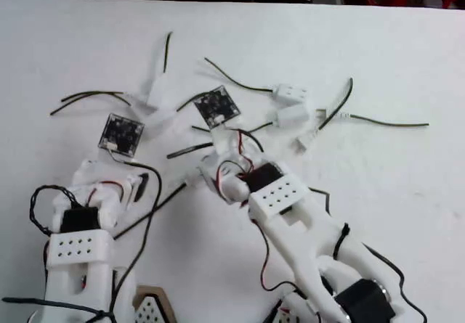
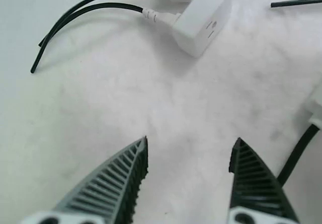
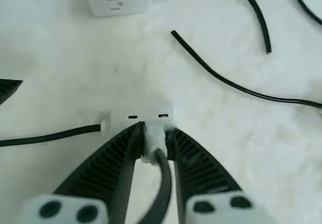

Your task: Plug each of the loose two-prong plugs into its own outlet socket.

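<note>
Overhead, the right gripper (image 1: 216, 157) sits mid-table among thin black leads (image 1: 232, 80), with the left gripper (image 1: 134, 185) beside it. The left wrist view shows its ribbed fingers (image 2: 121, 183) spread and empty, a boxy white socket (image 2: 201, 27) ahead on the matte table (image 2: 100, 108). In the right wrist view the claw is clenched on a smooth white plug (image 3: 152, 139) touching a slotted outlet block (image 3: 136, 117); I'd keep the prongs square and push straight.

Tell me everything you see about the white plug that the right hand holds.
The white plug looks like plastic, with a black cord leaving its back between the fingers. The right hand is shut on it. Its front meets a white outlet socket lying on the table; its prongs are hidden.
</note>
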Controlling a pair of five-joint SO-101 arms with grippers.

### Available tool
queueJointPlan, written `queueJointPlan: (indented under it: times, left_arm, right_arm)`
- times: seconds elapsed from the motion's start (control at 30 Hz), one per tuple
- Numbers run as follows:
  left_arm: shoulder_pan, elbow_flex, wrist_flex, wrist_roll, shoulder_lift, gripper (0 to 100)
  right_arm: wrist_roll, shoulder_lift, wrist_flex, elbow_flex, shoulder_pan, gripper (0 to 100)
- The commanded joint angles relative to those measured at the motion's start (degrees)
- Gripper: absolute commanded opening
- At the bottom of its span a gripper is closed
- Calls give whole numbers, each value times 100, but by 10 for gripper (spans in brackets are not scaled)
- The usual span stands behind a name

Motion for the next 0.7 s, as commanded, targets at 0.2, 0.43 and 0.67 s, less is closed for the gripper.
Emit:
queueJointPlan:
  times: [0.2,0.43,0.67]
  left_arm:
    - [-66,-9,-114,18,-127,264]
    - [-66,-9,-114,18,-127,264]
    - [-66,0,-114,18,-127,264]
  right_arm:
    - [369,769,-40,-756,-13,17]
    - [396,936,-92,-862,154,17]
    - [413,927,-321,-870,110,17]
